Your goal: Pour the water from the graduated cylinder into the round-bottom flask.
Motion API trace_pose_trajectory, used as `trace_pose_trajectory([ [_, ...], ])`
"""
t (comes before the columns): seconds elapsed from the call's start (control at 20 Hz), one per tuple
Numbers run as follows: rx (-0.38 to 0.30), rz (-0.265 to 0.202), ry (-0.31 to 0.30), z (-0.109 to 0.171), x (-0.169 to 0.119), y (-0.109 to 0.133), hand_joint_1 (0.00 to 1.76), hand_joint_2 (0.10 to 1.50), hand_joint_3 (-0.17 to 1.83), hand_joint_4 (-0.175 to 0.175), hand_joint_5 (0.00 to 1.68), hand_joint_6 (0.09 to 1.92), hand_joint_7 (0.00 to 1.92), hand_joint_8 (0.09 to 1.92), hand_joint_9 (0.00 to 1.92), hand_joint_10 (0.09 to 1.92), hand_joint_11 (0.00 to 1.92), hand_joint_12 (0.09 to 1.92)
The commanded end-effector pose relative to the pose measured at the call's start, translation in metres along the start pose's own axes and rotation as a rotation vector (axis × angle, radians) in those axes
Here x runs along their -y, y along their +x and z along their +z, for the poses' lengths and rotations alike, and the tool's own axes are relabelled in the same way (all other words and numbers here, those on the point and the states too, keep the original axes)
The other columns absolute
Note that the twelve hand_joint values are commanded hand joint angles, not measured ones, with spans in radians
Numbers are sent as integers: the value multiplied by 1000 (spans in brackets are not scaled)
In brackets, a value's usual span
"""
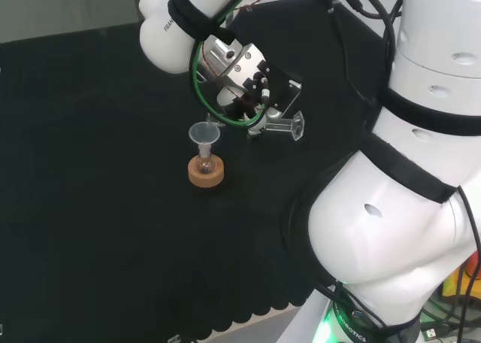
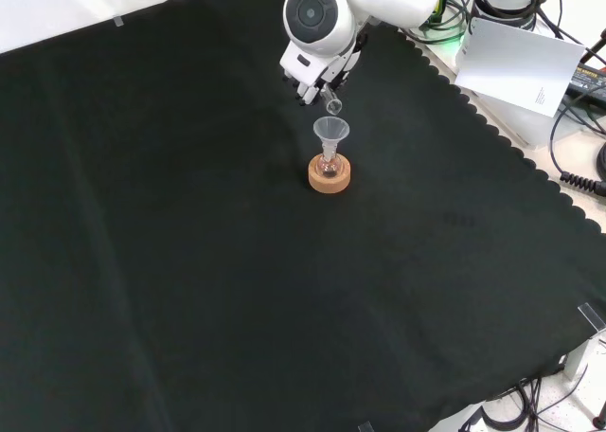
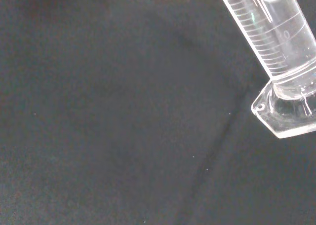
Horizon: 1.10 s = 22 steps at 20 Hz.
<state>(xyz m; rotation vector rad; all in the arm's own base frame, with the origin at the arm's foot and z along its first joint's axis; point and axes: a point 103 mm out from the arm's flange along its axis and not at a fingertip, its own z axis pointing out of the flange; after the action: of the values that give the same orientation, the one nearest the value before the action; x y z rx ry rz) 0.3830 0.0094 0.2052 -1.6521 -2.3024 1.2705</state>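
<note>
hand (image 1: 252, 83): above the counter (image 1: 90, 207); fingers closed on the graduated cylinder
graduated cylinder (image 1: 282, 126): tipped near horizontal; mouth over funnel (image 1: 204, 135)
round-bottom flask (image 1: 205, 165): upright on cork ring (image 1: 205, 175), funnel in neck

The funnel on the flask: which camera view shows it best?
The head view shows it best: the funnel stands in the flask on the cork ring, with the cylinder's mouth beside it. The front view shows the funnel smaller, under the arm. The wrist view shows the cylinder.
</note>
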Motion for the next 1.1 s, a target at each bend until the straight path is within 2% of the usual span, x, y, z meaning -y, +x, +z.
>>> trace_pose_trajectory([
  [0.05,8,2,4,2,1,-7,1267,1103,0,-175,986,979,1028,963,1414,95,1051,876],
  [0.3,13,10,9,-2,2,-5,1266,1103,0,-175,986,979,1028,963,1414,93,1052,875],
  [0.55,59,19,25,-5,0,1,1266,1103,0,-175,986,979,1028,963,1415,91,1052,873],
  [0.65,15,-14,-1,1,0,-6,1266,1103,0,-175,986,979,1028,963,1416,91,1052,873],
  [0.75,-3,-23,-3,6,0,-11,1266,1103,0,-175,986,979,1028,963,1416,90,1052,873],
  [1.1,69,34,37,14,2,-24,1266,1103,0,-175,986,980,1027,964,1417,88,1053,871],
])
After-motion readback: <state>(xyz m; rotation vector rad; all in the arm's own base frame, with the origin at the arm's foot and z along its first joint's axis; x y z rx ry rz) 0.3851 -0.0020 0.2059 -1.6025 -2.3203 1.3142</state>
